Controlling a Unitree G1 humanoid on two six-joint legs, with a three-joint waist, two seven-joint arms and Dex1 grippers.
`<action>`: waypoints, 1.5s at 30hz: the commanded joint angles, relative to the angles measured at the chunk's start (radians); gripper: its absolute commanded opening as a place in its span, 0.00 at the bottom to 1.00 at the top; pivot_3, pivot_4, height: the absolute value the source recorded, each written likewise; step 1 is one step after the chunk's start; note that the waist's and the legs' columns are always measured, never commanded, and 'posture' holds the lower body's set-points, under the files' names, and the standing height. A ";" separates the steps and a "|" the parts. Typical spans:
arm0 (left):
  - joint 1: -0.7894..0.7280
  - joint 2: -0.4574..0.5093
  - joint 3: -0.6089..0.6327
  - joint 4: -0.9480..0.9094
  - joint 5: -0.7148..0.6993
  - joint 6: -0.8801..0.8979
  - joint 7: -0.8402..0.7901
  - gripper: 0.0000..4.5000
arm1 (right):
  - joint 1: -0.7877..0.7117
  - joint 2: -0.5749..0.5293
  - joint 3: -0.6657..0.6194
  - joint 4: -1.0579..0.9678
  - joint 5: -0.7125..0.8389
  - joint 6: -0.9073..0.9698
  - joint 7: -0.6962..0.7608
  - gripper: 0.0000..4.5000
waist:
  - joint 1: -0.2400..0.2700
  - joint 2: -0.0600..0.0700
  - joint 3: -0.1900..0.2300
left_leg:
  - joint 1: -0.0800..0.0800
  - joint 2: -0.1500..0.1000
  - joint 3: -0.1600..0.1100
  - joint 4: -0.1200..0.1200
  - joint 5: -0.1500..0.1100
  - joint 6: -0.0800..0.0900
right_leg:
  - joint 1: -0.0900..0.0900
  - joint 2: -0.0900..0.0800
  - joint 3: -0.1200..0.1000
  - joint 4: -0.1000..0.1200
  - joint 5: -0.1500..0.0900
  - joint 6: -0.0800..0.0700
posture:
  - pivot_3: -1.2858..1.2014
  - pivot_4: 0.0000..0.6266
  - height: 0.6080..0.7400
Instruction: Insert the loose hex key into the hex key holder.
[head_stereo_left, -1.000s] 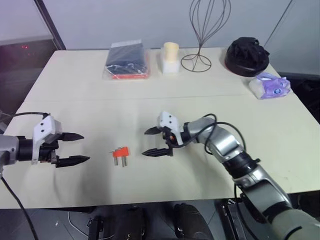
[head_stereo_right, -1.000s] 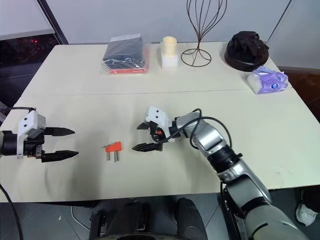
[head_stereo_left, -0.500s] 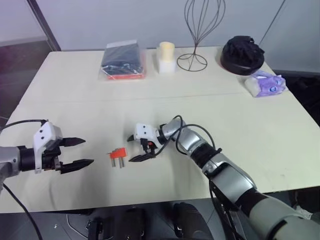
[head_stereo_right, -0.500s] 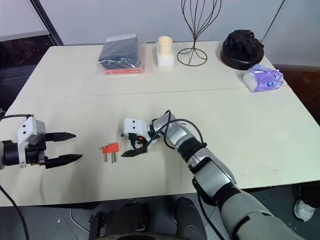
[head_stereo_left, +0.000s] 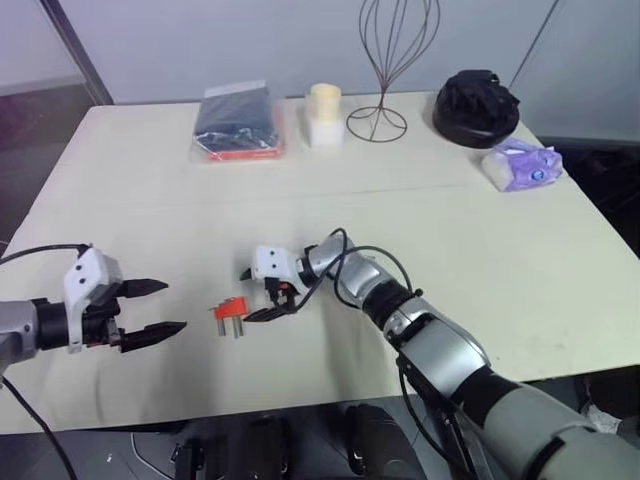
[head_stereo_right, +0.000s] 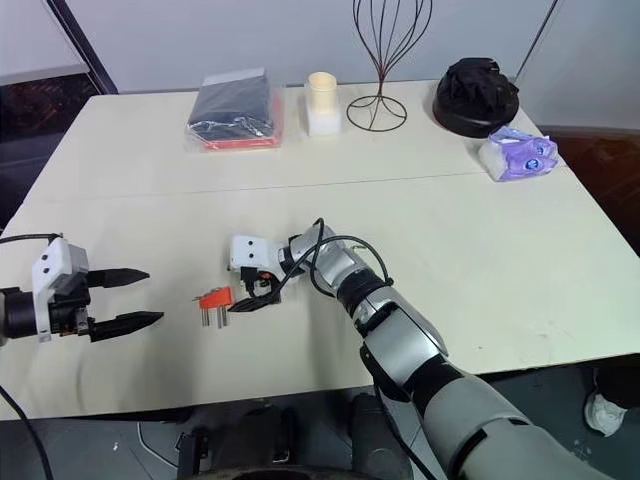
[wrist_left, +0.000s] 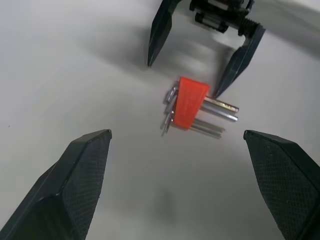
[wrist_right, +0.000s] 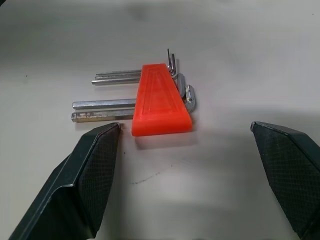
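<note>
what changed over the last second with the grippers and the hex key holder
The right gripper moved left and down, open, right up to the hex key holder, taking hold of nothing. The left gripper stayed open and apart from it; the holder stayed flat on the table.

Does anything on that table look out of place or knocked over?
Nothing looks spilled or broken. The hex key holder lies flat on the table, its keys poking out both sides. One oddity: I can't make out a separate loose hex key. The open right gripper sits right beside the holder.
</note>
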 joint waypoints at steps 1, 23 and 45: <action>0.002 -0.004 0.022 -0.024 -0.002 -0.010 0.015 1.00 | 0.003 0.019 -0.002 0.010 -0.026 -0.021 0.010 0.79 | -0.002 0.000 0.000 | 0.000 0.000 0.000 -0.001 0.000 -0.001 | 0.000 0.000 0.000 0.000 0.000 0.000 | 0.52 0.24 1.00; -0.287 -0.059 -0.130 0.192 0.050 -0.057 0.051 1.00 | -0.027 -0.240 -0.145 -0.427 -0.037 -0.192 -0.118 0.23 | 0.015 -0.001 0.000 | 0.000 0.000 0.000 -0.005 0.003 -0.005 | -0.004 0.000 0.000 0.001 0.001 -0.001 | 0.52 0.24 1.00; -1.107 -0.473 -0.333 0.694 -0.020 0.039 -0.035 1.00 | -0.194 -0.540 -0.078 -0.276 -0.531 -0.734 -0.842 0.23 | 0.024 -0.002 0.000 | -0.003 0.000 0.004 0.007 0.006 -0.008 | -0.005 0.006 0.001 0.013 0.001 0.000 | 0.52 0.24 1.00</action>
